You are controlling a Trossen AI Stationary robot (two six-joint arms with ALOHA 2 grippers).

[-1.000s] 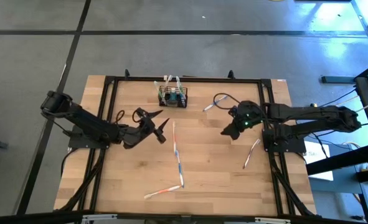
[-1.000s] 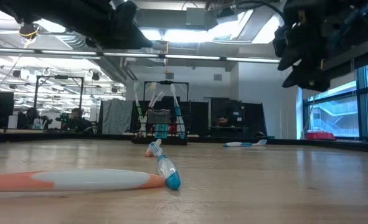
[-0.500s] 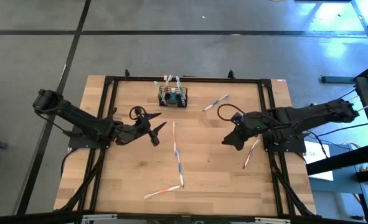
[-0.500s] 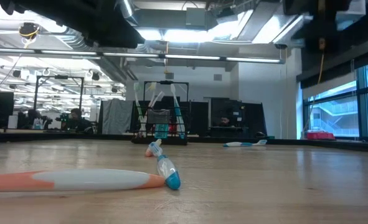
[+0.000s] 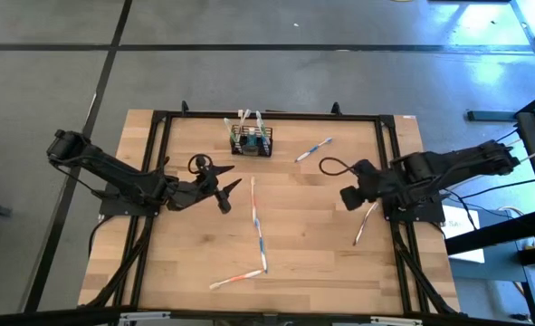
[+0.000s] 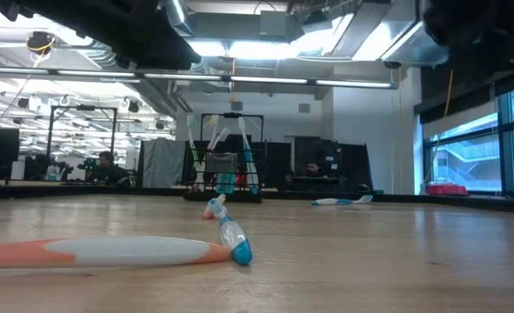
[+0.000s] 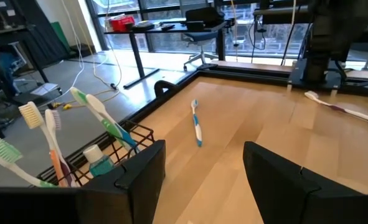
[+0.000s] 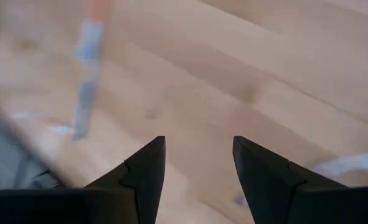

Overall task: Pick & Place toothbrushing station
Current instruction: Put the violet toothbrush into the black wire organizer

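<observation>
A pale wooden counter (image 5: 294, 254) framed by black rails sits on a grey floor, with a wide, bright workshop of desks, windows and ceiling lights showing beyond it in the low view. The black wire basket (image 5: 251, 143) stands upright near the far edge of the counter, left of centre, holding several toothbrushes and a small teal tube (image 7: 99, 160). More brushes lie loose: a blue-and-white toothbrush (image 5: 313, 149) just right of the basket, two toothbrushes end to end down the middle, one orange-and-white and one blue-and-white, an orange-tipped toothbrush (image 5: 235, 278) near the front edge, and another toothbrush (image 5: 367, 222) at the right side. The left gripper (image 5: 228, 187) hangs over the counter near the basket on its front left, clear of it, its fingers (image 7: 140, 177) spread with nothing between them; its wrist view looks past the basket's corner. The right gripper (image 5: 348, 196) hangs at the right side of the counter, close to the loose brush there, its fingers (image 8: 143, 174) likewise spread and empty over bare wood. By this showing, the job is hardly begun: the basket sits untouched, neither arm has hold of anything, and the grasp, lift and placement are all left to do. No brand, label or writing can be read anywhere.
</observation>
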